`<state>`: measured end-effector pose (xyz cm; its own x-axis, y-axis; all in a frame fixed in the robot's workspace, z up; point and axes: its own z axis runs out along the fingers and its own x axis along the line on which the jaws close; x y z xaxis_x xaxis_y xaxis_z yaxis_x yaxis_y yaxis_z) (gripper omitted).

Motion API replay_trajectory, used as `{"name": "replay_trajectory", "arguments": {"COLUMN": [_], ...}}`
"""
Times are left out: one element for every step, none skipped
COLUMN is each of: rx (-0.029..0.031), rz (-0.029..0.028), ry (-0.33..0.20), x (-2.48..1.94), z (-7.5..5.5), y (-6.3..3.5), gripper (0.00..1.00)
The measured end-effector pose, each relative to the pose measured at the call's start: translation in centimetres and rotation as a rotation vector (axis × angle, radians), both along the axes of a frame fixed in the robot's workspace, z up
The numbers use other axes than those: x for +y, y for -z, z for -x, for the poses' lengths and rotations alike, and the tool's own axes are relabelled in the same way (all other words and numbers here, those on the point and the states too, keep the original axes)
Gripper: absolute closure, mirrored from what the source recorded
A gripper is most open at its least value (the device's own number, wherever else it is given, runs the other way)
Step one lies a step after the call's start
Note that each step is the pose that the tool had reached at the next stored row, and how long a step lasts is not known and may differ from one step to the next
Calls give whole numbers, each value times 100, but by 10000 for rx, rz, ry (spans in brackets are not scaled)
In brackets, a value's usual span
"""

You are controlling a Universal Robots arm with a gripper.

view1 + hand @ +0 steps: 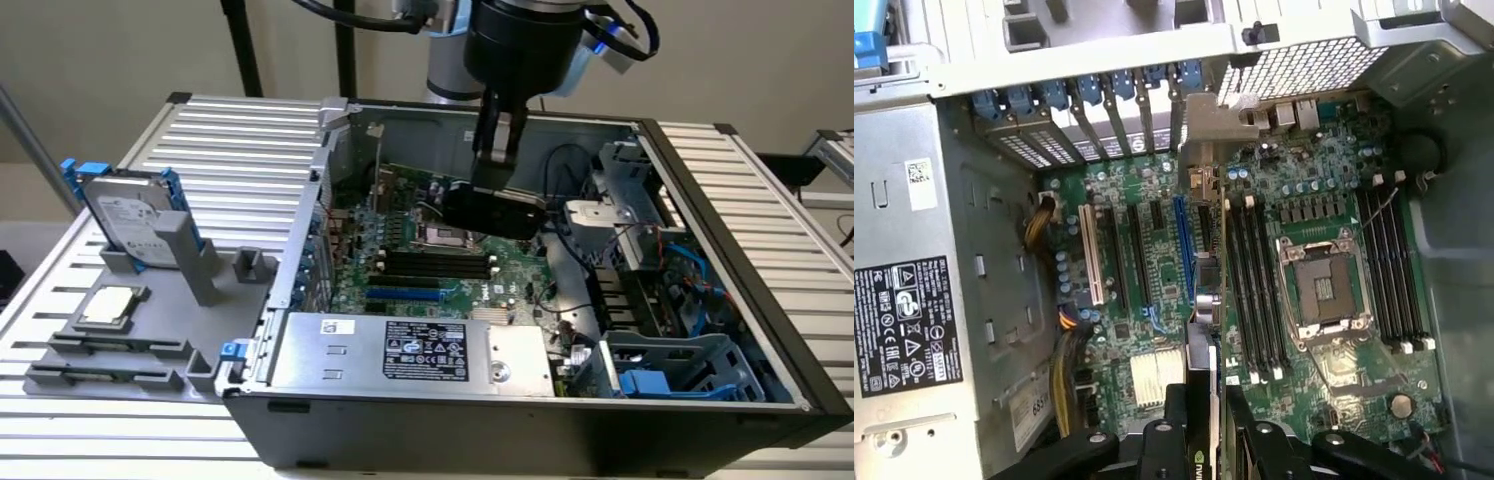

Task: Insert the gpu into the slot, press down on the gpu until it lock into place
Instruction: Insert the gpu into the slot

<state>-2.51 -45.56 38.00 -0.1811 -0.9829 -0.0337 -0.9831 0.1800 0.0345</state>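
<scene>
My gripper hangs inside the open computer case, shut on the gpu, whose black face shows above the motherboard. In the wrist view the gpu runs edge-on from my fingers to its silver bracket at the case's rear wall. The blue slot lies on the board just beside the card's edge, and the card is held above it. In the exterior view the slot sits nearer the power supply than the card, with its groove uncovered.
A silver power supply fills the case's near side. Black memory slots and the CPU socket lie beside the card. Cables and a blue drive cage crowd the exterior view's right. A hard drive stands on the grey fixture outside.
</scene>
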Motion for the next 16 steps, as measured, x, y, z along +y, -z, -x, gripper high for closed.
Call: {"name": "replay_trajectory", "arguments": {"rx": [-15, -31, -45, -60, -74, -90, -110, -131, -150, -170, -189, -208, -222, -235, -250, -265], "rz": [-1, -1, -1, -3, -3, -4, -3, -4, -4, -4, -3, -4, -4, -7, -9, -10], "ry": [-43, -94, -146, -198, -251, -311, -395, -488, -583, -676, -770, -870, -950, -1010, -1045, -1070], "x": [0, 0, 0, 0, 0, 0, 0, 0, 0, 0, 0, 0, 0, 0, 0, 0], "z": [17, 32, 46, 61, 76, 89, 97, 102, 108, 113, 118, 125, 132, 145, 165, 189], "y": [17, 34, 52, 70, 88, 104, 121, 134, 148, 162, 176, 193, 209, 228, 246, 264], "gripper": [74, 74, 74, 74, 74, 74, 74, 74, 74, 74, 74, 74, 74, 74, 74, 74]}}
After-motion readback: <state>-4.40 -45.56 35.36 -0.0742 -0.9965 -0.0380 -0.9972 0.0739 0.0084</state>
